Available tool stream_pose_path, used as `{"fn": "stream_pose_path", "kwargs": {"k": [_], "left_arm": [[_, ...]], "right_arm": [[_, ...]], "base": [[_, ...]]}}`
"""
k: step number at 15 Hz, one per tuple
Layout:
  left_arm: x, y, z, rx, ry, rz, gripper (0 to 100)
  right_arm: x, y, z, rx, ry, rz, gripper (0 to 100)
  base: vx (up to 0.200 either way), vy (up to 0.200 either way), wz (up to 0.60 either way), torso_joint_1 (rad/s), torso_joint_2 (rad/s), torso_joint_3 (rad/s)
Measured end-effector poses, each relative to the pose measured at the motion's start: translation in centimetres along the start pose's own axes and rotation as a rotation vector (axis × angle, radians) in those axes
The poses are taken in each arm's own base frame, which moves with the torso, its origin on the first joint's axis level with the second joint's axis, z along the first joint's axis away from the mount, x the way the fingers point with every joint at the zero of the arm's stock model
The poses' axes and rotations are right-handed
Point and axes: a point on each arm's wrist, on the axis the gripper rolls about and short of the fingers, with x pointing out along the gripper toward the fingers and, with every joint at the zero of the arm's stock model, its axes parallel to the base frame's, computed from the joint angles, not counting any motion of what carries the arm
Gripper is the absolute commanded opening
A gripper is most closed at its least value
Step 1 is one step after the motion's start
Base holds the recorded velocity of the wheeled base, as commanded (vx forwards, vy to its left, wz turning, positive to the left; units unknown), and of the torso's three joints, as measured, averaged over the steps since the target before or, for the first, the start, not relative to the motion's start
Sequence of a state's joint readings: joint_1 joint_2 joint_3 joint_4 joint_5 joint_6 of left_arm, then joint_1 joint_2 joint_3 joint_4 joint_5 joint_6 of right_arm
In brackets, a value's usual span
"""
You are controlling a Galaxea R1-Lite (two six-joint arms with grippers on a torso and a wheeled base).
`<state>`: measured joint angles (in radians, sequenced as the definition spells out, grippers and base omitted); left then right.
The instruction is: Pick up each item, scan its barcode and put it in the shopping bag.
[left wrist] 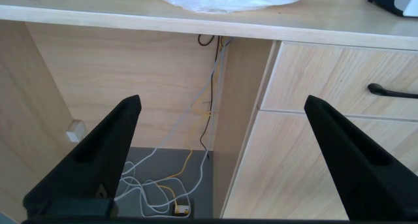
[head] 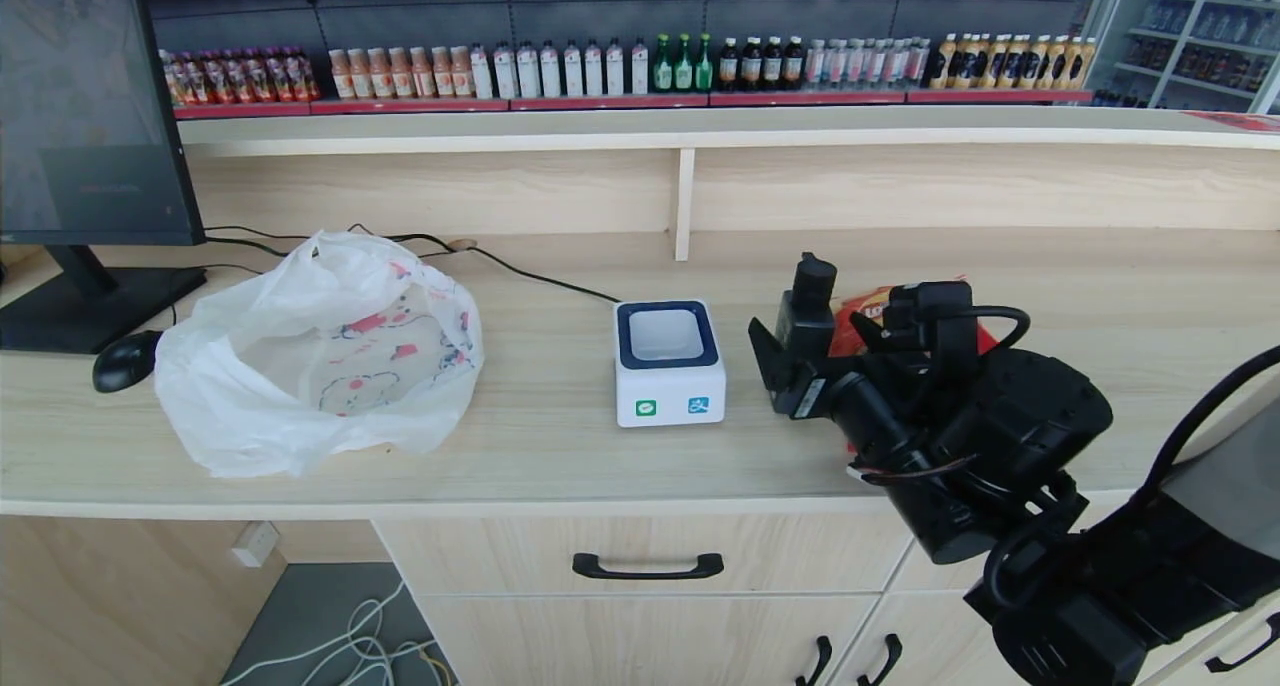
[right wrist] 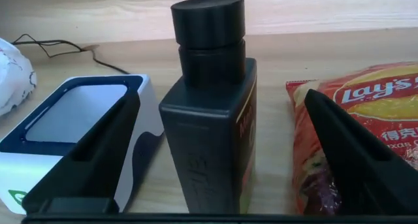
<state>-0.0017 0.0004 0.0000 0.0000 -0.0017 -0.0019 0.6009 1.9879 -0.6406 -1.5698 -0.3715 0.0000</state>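
The scene is lit brightly and evenly from overhead. Only soft, short shadows are cast on the desk [head: 560, 416]: one under the near edge of the bag [head: 320, 356] and one at the foot of the scanner [head: 668, 366]. Light is passed through the thin bag, so its inside is seen pale. A pale sheen is carried by the scanner's window, and a faint reflection by the dark monitor [head: 90, 106]. Highlights are caught on the glossy packet [right wrist: 366, 132]. The recess under the desk is left dimmer. Straight lines are slightly bowed toward the head view's edges.
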Motion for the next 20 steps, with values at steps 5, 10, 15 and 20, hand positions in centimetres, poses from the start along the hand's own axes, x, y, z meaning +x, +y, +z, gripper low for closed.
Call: {"fn": "stream_pose_path", "kwargs": {"k": [5, 10, 15, 20], "left_arm": [[0.0, 0.0, 0.0, -0.002, -0.001, 0.0, 100], [0.0, 0.0, 0.0, -0.004, -0.002, 0.0, 100], [0.0, 0.0, 0.0, -0.004, -0.003, 0.0, 100], [0.0, 0.0, 0.0, -0.004, -0.003, 0.0, 100]], "right_arm": [[0.2, 0.1, -1.1, -0.002, 0.027, 0.0, 100], [0.7, 0.1, -1.5, 0.013, 0.028, -0.006, 100], [1.0, 0.1, -1.8, 0.025, 0.031, -0.007, 0], [0.9, 0.1, -2.2, 0.027, 0.041, -0.006, 0]], "base": [[0.0, 0.0, 0.0, 0.0, 0.0, 0.0], [0.0, 0.0, 0.0, 0.0, 0.0, 0.0], [0.0, 0.0, 0.0, 0.0, 0.0, 0.0], [0.0, 0.0, 0.0, 0.0, 0.0, 0.0]]}}
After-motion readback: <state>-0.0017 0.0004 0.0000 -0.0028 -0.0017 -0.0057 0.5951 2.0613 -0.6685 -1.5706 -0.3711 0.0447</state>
